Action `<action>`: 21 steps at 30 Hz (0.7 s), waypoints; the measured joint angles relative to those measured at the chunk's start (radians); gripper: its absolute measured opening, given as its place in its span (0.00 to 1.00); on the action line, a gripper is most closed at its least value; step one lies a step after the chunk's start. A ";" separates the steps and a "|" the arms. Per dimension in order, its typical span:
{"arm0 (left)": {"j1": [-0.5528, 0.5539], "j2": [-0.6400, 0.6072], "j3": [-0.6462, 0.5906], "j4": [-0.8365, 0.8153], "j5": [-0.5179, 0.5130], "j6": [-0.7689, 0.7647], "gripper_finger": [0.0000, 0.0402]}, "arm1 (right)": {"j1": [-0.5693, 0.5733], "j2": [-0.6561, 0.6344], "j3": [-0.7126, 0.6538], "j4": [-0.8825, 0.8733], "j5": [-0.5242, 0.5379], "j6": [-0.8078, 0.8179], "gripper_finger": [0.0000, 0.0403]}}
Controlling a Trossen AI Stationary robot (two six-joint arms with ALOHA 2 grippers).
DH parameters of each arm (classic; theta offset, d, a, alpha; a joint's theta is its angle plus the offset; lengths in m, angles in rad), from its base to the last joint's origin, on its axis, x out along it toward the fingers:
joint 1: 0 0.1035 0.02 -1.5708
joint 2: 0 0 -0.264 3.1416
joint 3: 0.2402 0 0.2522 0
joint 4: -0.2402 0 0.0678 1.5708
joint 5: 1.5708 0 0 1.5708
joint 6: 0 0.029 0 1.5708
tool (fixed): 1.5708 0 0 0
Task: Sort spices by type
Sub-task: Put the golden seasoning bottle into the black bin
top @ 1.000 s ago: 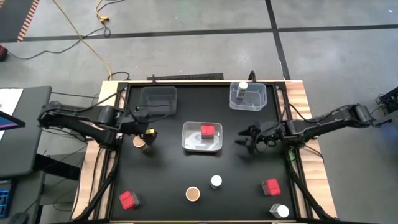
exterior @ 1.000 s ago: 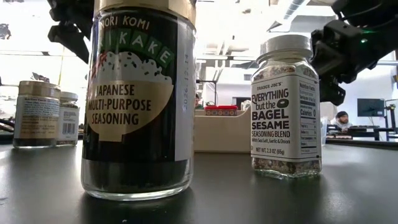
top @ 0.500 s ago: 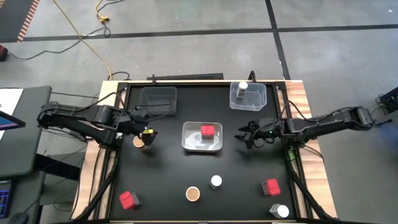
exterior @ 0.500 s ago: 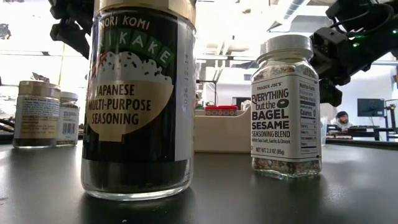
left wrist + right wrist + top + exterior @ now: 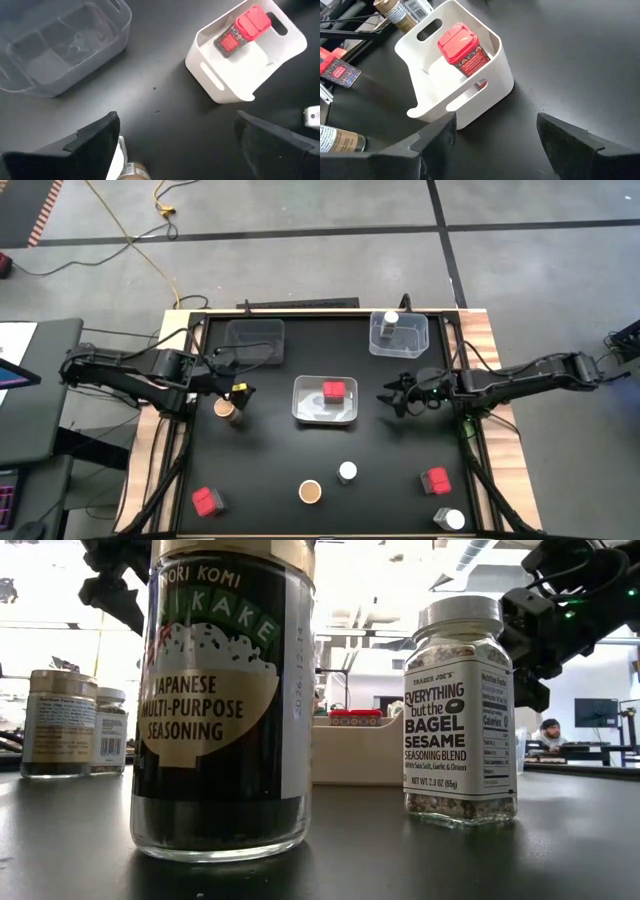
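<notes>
From above, the whole desk is laid out. A white bin (image 5: 326,401) sits mid-desk with one red spice tin (image 5: 334,391) inside. At the far edge stand an empty clear tray (image 5: 254,339) and a second clear tray (image 5: 399,334) holding a white-lidded jar (image 5: 390,321). Near the front edge stand a brown-topped jar (image 5: 310,492) and a white-lidded jar (image 5: 347,472). A red tin (image 5: 207,501) sits by the front-left corner, and another red tin (image 5: 435,481) and a white-lidded jar (image 5: 453,520) by the front-right corner.

The low camera alone lets you read labels: the brown-topped jar (image 5: 222,700) is furikake, the white-lidded one (image 5: 461,712) a bagel sesame blend.

The left gripper (image 5: 240,391) reaches in high from the left edge, fingers spread wide, above a brown-topped jar (image 5: 226,409) left of the bin; its wrist camera catches that jar's top (image 5: 134,172) between the fingers.

The right gripper (image 5: 397,403) stretches in from the right edge, fingers wide apart and holding nothing, pointed at the bin (image 5: 460,85).
</notes>
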State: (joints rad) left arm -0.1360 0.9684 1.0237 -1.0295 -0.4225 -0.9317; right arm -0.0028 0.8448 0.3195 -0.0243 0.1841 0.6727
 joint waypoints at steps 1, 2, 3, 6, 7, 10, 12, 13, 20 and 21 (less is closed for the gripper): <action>0.000 0.000 0.000 0.000 0.000 -0.003 0.93 | 0.000 0.000 0.000 0.000 0.000 0.000 0.75; 0.000 0.000 0.000 0.000 0.000 -0.004 0.93 | 0.000 0.000 0.000 0.001 0.000 0.000 0.75; 0.000 0.000 0.000 0.000 0.000 -0.006 0.92 | 0.000 0.000 0.000 0.000 0.000 0.000 0.75; 0.000 0.000 0.000 -0.011 0.001 -0.010 0.92 | 0.000 0.000 0.000 0.001 0.000 0.000 0.75; 0.000 0.000 0.000 -0.018 0.002 -0.020 0.92 | 0.000 0.000 0.000 0.001 0.000 0.000 0.75; 0.000 0.000 0.000 -0.059 0.023 -0.089 0.92 | 0.000 0.000 0.000 0.001 0.000 0.000 0.75; 0.000 0.000 0.000 -0.098 0.042 -0.135 0.92 | 0.000 0.000 0.000 0.001 0.000 0.000 0.75; 0.000 0.000 0.000 -0.115 0.052 -0.161 0.92 | 0.000 0.000 0.000 0.001 0.000 0.000 0.75; 0.000 0.002 0.000 -0.223 0.104 -0.296 0.92 | 0.000 0.000 0.000 0.002 0.000 0.000 0.75; 0.000 0.009 0.000 -0.234 0.121 -0.312 0.92 | 0.000 0.000 0.000 0.002 0.000 0.000 0.75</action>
State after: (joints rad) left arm -0.1360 0.9775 1.0241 -1.2632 -0.3018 -1.2436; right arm -0.0025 0.8451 0.3195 -0.0227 0.1841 0.6727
